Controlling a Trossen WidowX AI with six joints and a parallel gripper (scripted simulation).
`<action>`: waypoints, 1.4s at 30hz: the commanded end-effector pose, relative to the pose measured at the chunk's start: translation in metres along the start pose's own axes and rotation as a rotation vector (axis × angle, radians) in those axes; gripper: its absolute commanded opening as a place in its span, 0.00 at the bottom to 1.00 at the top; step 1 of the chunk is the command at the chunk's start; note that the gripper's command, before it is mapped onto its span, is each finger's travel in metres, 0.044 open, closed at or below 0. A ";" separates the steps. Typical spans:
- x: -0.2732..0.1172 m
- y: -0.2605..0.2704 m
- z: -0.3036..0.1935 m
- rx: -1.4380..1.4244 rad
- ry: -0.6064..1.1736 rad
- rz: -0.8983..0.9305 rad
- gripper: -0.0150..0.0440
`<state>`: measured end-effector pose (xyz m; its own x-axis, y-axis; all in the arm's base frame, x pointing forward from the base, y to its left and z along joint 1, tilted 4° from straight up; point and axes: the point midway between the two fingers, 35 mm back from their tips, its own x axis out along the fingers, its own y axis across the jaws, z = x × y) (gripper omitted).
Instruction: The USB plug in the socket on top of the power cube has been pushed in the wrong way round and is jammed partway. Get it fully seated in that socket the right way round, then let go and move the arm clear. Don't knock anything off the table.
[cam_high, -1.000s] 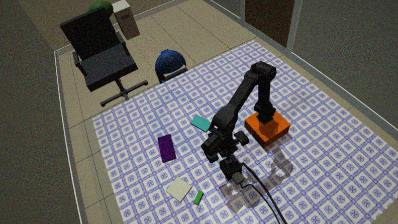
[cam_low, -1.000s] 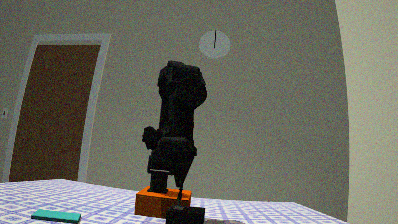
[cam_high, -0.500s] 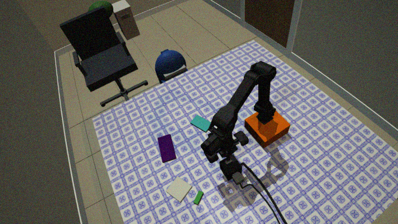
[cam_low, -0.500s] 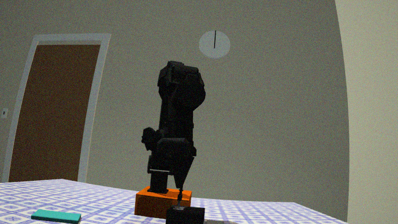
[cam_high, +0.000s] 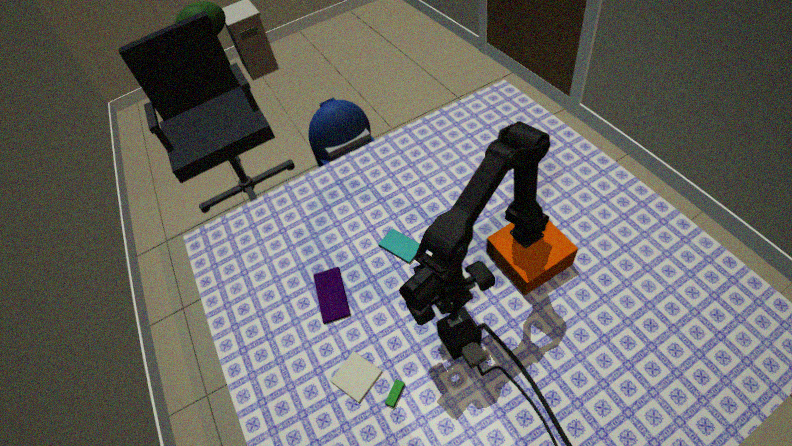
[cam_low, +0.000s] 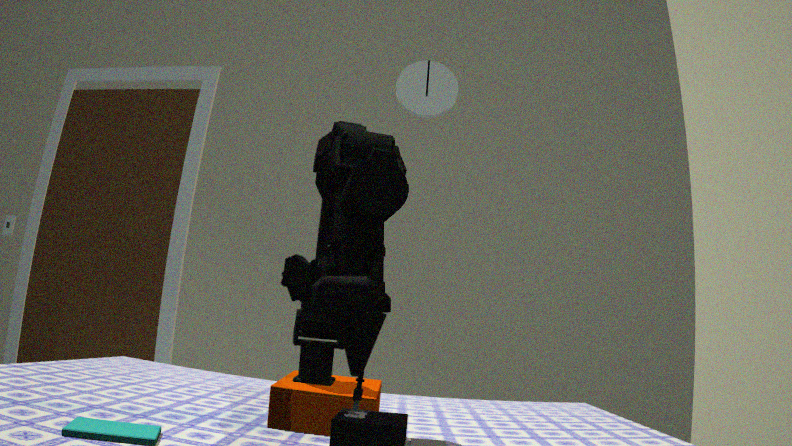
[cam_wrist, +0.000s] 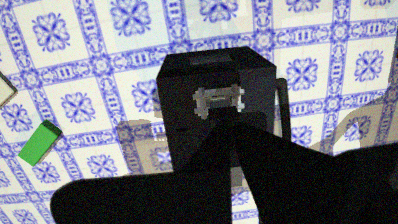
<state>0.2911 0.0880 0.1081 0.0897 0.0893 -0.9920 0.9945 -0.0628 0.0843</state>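
Gripper (cam_wrist: 227, 112) is clamped narrow on the USB plug (cam_wrist: 218, 99), directly above the power cube (cam_wrist: 175, 95). Plug sits at the cube's top socket; green block (cam_wrist: 39, 143) lies left of the cube.

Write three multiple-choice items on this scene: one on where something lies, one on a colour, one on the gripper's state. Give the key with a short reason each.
1. Where does the green block lie?
A. right beside the white tile
B. on the orange base
C. on top of the power cube

2. What colour is the flat piece lying between the teal tile and the white tile?
A. red
B. purple
C. yellow

3. How is the gripper now?
A. wide open above the cube
B. shut on nothing
C. shut on the USB plug

Key: 1 A, the top view shows the green block next to the white tile. 2 B, the purple tile lies there. 3 C, the wrist view shows the fingers meeting at the grey plug on the cube's top.
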 end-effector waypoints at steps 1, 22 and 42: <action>0.001 0.000 -0.001 -0.003 0.005 -0.001 0.25; 0.003 0.000 0.000 -0.003 0.005 -0.001 0.25; 0.006 0.000 0.000 -0.003 0.005 -0.001 0.25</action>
<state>0.2915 0.0880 0.1033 0.0904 0.0895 -0.9919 0.9944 -0.0628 0.0849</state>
